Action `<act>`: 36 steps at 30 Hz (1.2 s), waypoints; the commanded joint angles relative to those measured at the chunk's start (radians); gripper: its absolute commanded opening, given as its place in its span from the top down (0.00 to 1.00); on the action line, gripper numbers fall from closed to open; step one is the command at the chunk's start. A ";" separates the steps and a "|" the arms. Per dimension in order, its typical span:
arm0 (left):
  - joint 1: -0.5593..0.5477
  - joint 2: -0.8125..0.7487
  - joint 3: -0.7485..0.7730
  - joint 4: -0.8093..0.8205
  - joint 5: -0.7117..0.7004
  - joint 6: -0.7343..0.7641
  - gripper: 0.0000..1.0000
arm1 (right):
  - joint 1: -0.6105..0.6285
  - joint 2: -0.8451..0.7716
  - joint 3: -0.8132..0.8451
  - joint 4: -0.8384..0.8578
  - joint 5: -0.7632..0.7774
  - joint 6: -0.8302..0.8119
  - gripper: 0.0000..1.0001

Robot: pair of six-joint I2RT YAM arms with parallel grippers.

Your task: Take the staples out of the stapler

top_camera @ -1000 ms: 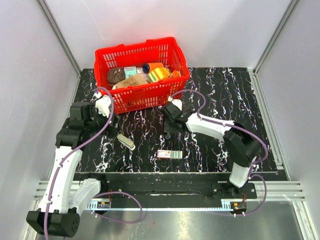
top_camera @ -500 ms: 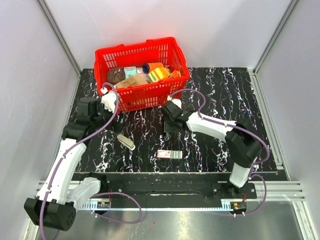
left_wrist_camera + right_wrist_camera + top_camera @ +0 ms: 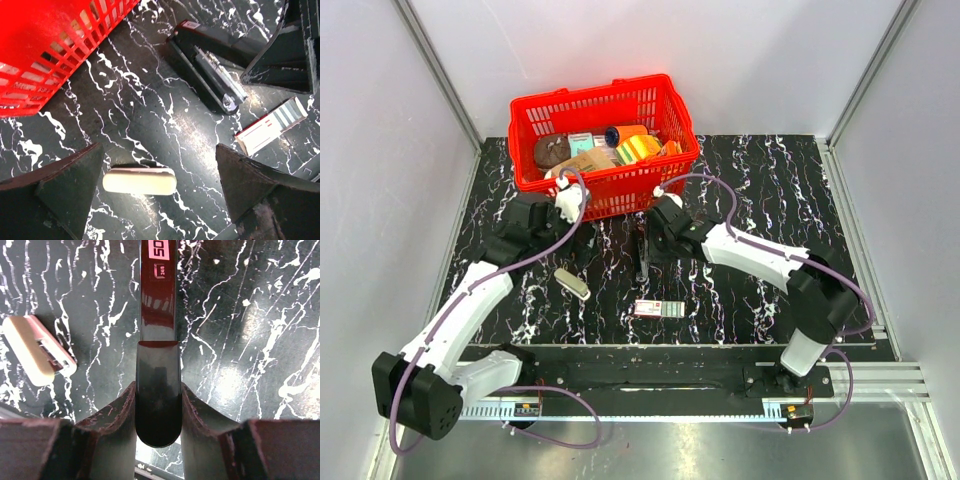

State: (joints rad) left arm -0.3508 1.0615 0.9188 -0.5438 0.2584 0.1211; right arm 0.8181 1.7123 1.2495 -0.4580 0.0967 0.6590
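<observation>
The black stapler [image 3: 642, 258] is held up off the mat in front of the basket. In the left wrist view it stands hinged open [image 3: 205, 65], with its metal magazine [image 3: 217, 80] exposed. My right gripper [image 3: 652, 240] is shut on the stapler's black top arm [image 3: 157, 390], with one finger on each side [image 3: 157, 415]. My left gripper [image 3: 582, 255] is open and empty [image 3: 160, 200], left of the stapler. It hovers above a small beige oblong piece [image 3: 140, 181]. No loose staples show.
A red basket [image 3: 535, 110] full of items stands at the back, close behind both grippers. A small red-and-white staple box [image 3: 658, 309] lies in front of the stapler. The beige piece [image 3: 572, 283] also shows in the right wrist view [image 3: 37, 352].
My left arm has swung right and forward, from the mat's left edge to beside the stapler. My right gripper has shifted slightly left with the stapler in it.
</observation>
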 commanded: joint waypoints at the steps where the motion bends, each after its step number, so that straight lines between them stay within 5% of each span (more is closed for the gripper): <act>1: -0.034 0.003 -0.014 0.128 0.061 -0.038 0.01 | 0.007 -0.102 0.013 0.117 -0.057 0.033 1.00; 18: -0.093 0.080 -0.077 0.188 0.022 -0.031 0.01 | 0.007 -0.189 -0.001 0.142 -0.094 0.054 1.00; 36: -0.093 0.106 -0.112 0.231 0.286 -0.011 0.01 | 0.009 -0.260 -0.016 0.193 -0.127 0.102 1.00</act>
State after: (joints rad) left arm -0.4385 1.1538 0.8066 -0.3561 0.4240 0.1043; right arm 0.8181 1.5295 1.2160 -0.3885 -0.0204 0.7338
